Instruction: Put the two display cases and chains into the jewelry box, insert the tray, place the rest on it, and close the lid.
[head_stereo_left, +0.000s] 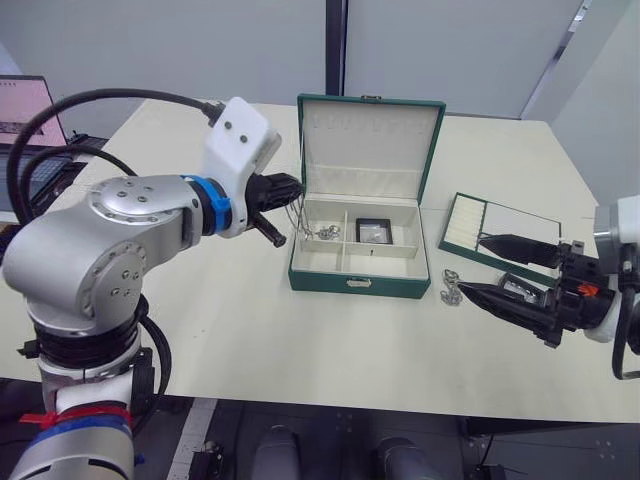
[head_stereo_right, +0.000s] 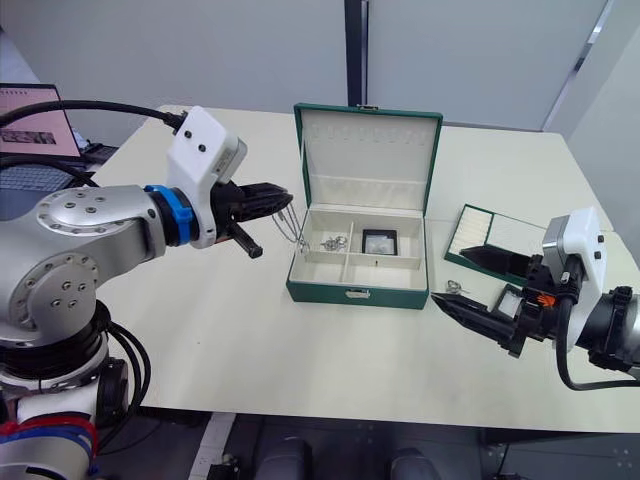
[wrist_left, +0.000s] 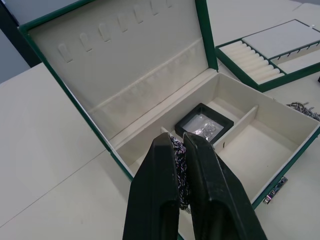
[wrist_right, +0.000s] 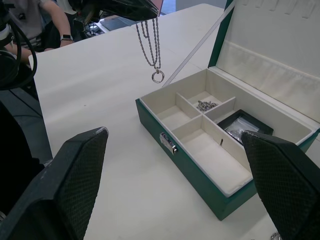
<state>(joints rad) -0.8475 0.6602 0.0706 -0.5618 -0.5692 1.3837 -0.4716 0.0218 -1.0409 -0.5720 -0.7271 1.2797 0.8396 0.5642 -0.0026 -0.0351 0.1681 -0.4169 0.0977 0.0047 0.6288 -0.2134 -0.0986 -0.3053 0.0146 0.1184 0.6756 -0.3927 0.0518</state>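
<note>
1. The green jewelry box (head_stereo_left: 350, 281) stands in the middle of the table (head_stereo_left: 250, 340), its lid (head_stereo_left: 368, 140) raised upright at the back with the cream lining and a row of small hooks facing forward.
2. The left gripper (head_stereo_left: 283, 190) hangs just beside the box's left wall, well above its rim. Its two black fingers (wrist_left: 155, 200) are pressed close together on a chain (wrist_right: 152, 45).
3. That chain dangles in loops from the fingers, a small ring at its lowest point, above the table just outside the box's left edge.
4. Another chain (head_stereo_left: 326, 233) lies in a clump in the rear left compartment of the box.
5. One display case (head_stereo_left: 374, 230) lies flat in the rear right compartment; something small and silvery shows through its window.
6. The front compartments of the box are bare cream lining.
7. The tray (head_stereo_left: 470, 232) lies on the table to the right of the box, well clear of it, its ribbed ring rolls at the end nearest the box.
8. The right gripper (head_stereo_left: 495, 268) hovers well above the table right of the box and in front of the tray, its fingers spread wide and holding nothing.
9. A second display case (head_stereo_right: 510, 300) lies on the table, seen between those spread fingers.
10. A further chain (head_stereo_left: 451, 288) lies on the table between the box's right front corner and the right gripper's lower finger.
</note>
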